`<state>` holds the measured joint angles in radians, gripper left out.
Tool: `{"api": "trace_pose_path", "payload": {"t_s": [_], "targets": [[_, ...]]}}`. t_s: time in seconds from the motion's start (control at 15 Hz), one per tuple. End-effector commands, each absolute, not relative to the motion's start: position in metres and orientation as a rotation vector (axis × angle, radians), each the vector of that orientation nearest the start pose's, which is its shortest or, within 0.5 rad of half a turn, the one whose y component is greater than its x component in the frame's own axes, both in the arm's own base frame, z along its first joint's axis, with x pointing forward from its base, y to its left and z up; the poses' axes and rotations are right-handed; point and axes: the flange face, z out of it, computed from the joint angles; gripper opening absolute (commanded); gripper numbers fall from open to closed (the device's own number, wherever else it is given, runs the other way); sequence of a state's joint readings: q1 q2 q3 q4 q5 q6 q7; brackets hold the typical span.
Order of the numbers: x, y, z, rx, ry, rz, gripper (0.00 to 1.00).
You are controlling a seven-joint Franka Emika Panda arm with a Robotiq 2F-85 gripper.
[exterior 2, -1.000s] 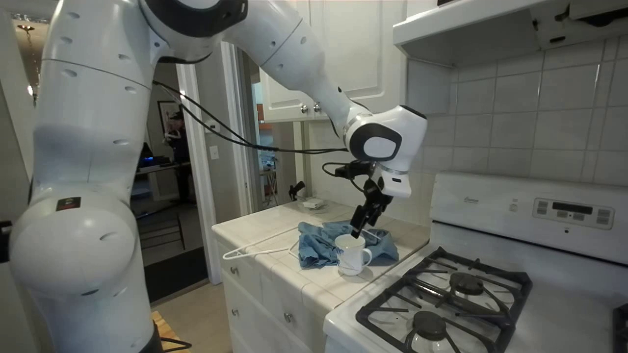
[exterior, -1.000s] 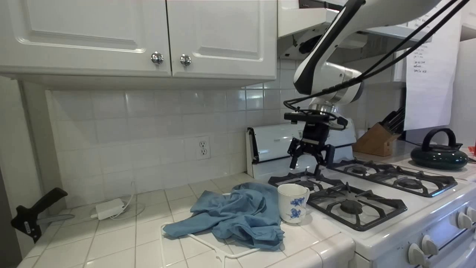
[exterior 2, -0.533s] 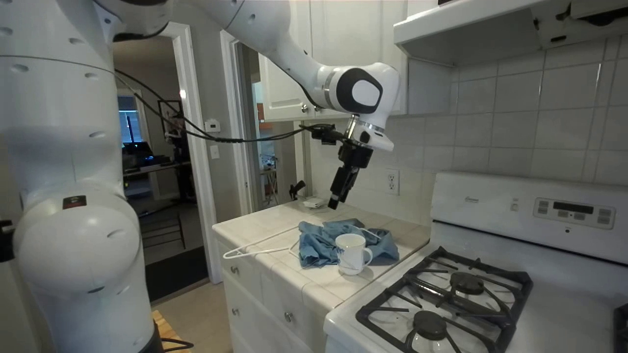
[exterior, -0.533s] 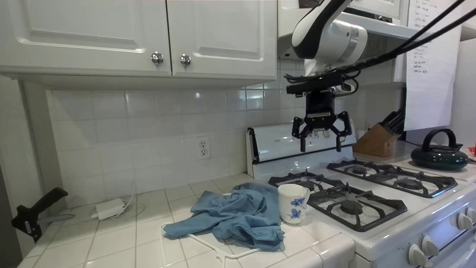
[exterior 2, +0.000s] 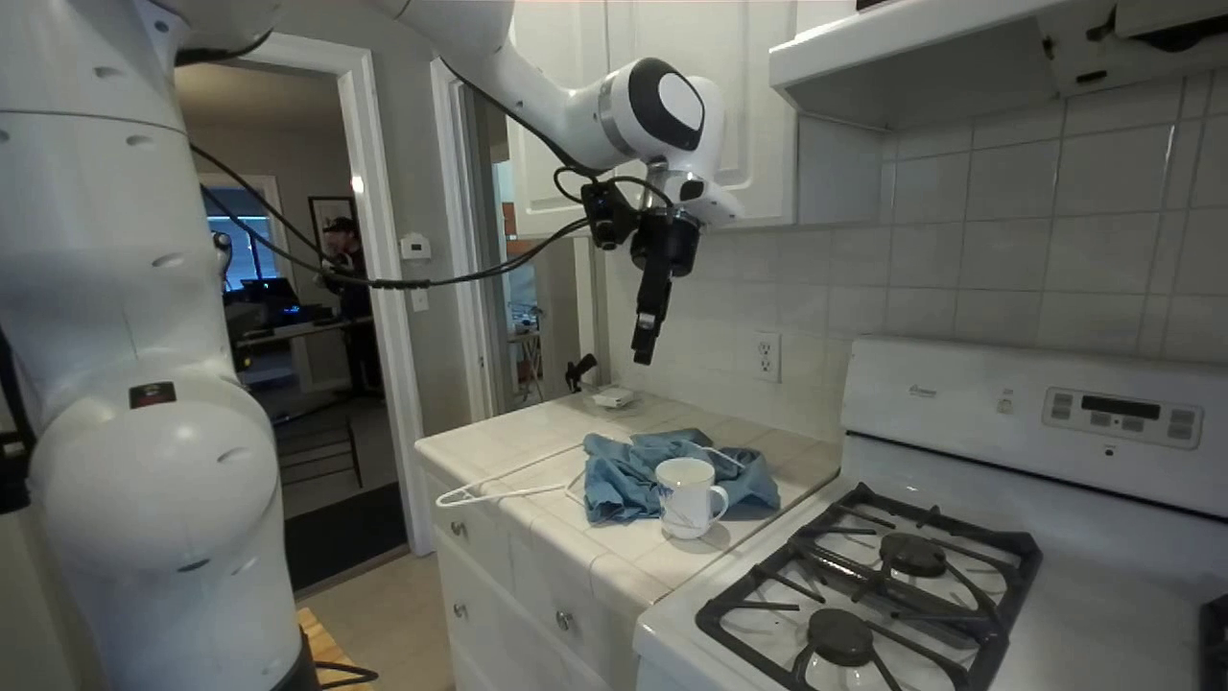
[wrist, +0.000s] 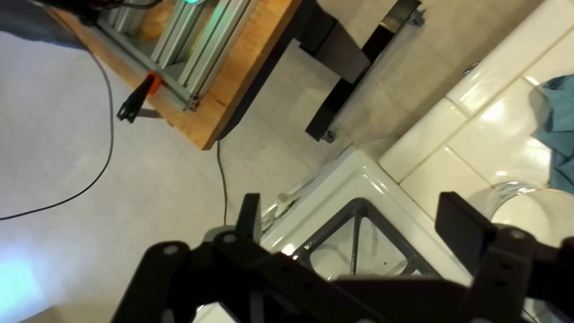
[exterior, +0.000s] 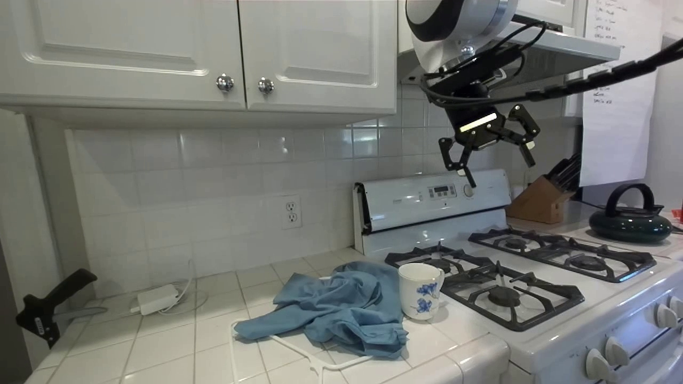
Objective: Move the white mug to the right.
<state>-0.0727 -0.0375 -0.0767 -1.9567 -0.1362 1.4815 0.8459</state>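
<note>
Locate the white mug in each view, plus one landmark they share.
In an exterior view: white mug right of centre, lower half; blue cloth to its left.
In an exterior view: white mug slightly right of centre, lower half; blue cloth behind it.
In the wrist view: white mug at the right edge, below mid-height, partly hidden by the claw; blue cloth above it in frame.
Shared landmark: the blue cloth.
</note>
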Motion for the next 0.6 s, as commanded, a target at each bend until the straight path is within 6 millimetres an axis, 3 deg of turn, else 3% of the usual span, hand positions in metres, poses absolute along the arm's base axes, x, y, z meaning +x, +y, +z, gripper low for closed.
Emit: {"api": "trace_pose_path", "payload": {"t_s": [0.0,0.53], "targets": [[0.4854,-0.0916,0.4688,-3.022,1.567,0.633,1.0],[0.484,-0.0966,0.4697,-3.089,1.557,0.646,1.0]]}}
